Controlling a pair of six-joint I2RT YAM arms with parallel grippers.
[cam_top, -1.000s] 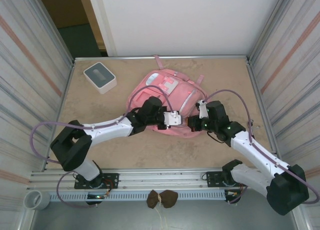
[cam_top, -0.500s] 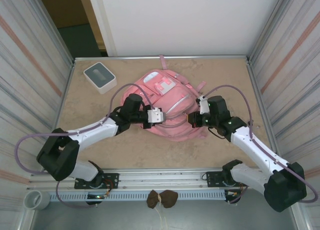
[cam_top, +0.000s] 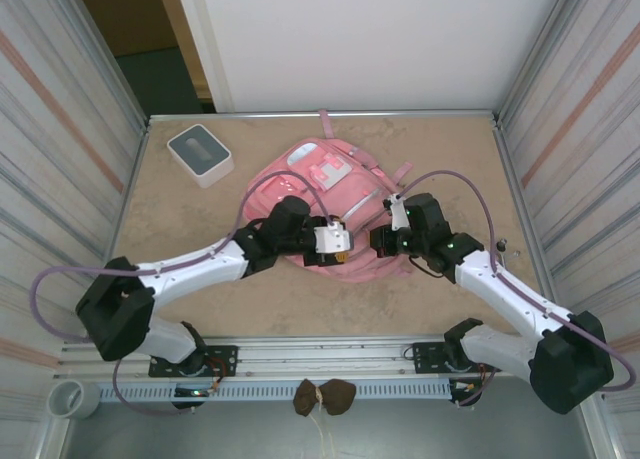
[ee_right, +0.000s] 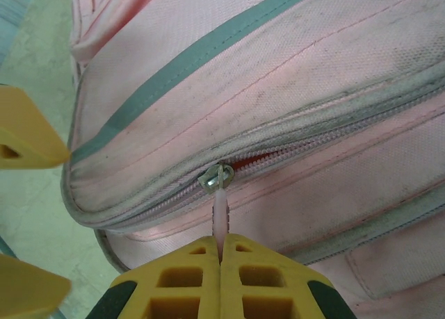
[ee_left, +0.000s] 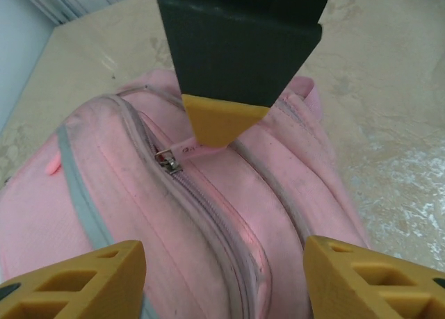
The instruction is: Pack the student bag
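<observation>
Student bag: the pink student bag (cam_top: 350,191) is lying flat on the worktop (cam_top: 200,279), midway between the left and right edges and closer to the far edge than the near one, with its front pockets and its white and pink patches facing up.
Straps: pink straps (cam_top: 322,119) are trailing off the bag toward the far edge.
Zip: a pale zip (ee_right: 149,201) is running along the bag's near side. Right beside the slider its teeth are parting into a thin reddish slit.
Right gripper: the right gripper (ee_right: 221,253) is reaching in from the near right corner, jaws pressed tight together, pinching the pale pink zip pull (ee_right: 220,211).
Slider: the metal slider (ee_right: 214,178) is sitting on the zip line, and the pull is stretching straight from it into the yellow fingertips.
Left gripper: the left gripper (ee_left: 222,277) is hovering over the bag's near side, facing the right gripper. Its yellow fingers (ee_left: 76,281) are standing wide apart and gripping nothing, with pink fabric showing between them.
Spacing: the two grippers are sitting near each other without touching.
Box: a grey-and-white box (cam_top: 200,154) is sitting near the far left corner, well apart from the bag.
Cable: a purple cable (cam_top: 290,176) from the left arm is arching over the bag.
</observation>
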